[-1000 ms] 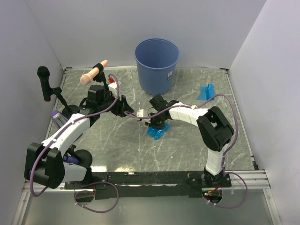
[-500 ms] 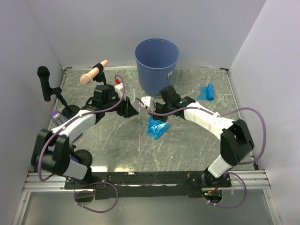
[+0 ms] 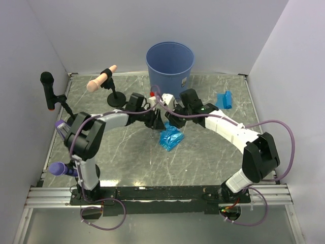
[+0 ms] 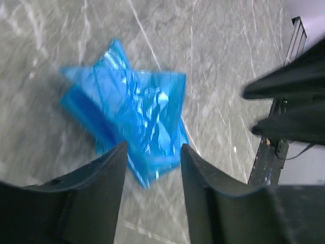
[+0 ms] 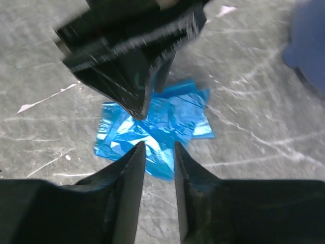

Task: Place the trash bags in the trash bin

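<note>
Where it lies crumpled on the grey marbled tabletop (image 3: 127,152), the thin, glossy bright-blue film trash bag (image 3: 171,138) sits on the near side of the round, rigid blue plastic trash bin (image 3: 170,63). A smaller blue film packet (image 3: 224,99) lies further right. White walls (image 3: 76,35) enclose the table. Both arms reach inward. The left gripper (image 4: 153,147) and right gripper (image 5: 158,147) hover over the bag, jaws parted, holding nothing.

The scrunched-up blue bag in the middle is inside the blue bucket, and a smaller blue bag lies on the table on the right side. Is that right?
Not quite. The scrunched-up trash bag lies on the table in front of the trash bin, not inside it; the top view shows that. The smaller bag does lie on the right side.
</note>
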You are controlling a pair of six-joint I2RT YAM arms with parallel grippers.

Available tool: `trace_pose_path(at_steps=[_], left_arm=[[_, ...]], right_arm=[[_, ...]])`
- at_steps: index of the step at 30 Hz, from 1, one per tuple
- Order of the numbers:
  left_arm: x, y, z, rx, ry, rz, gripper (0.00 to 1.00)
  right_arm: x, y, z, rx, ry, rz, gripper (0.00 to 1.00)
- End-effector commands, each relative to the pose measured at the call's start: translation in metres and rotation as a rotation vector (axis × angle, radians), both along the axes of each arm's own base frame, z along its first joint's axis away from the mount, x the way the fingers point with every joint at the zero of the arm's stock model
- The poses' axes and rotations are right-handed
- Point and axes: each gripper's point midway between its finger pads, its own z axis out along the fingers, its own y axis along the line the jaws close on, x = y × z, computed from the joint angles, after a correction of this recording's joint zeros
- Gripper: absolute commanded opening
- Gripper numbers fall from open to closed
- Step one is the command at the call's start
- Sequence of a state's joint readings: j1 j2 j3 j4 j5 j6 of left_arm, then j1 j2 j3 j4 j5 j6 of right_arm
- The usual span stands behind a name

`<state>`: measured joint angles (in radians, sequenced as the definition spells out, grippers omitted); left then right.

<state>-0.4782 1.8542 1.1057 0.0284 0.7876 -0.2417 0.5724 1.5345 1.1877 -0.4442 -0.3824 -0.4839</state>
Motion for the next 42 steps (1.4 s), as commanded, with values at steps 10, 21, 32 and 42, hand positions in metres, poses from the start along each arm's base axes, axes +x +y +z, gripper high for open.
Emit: trace_pose_path(at_steps=[10,21,32,42], left_arm=[[0.005,-0.006,-0.013,0.122,0.046,0.028,0.48],[0.004,0.003,-0.017,0.177,0.054,0.074,0.54],[-0.004,0.001,-0.029,0.203,0.127,0.007,0.42],[-0.014,-0.004,-0.04,0.196,0.193,-0.069,0.36]], right_arm=[[0.028,-0.027,0.042,0.111,-0.076,-0.172,0.41],[0.028,-0.025,0.037,0.13,-0.056,-0.18,0.42],[0.034,-0.026,0.04,0.131,-0.062,-0.187,0.43],[0.037,-0.025,0.036,0.13,-0.051,-0.184,0.43]])
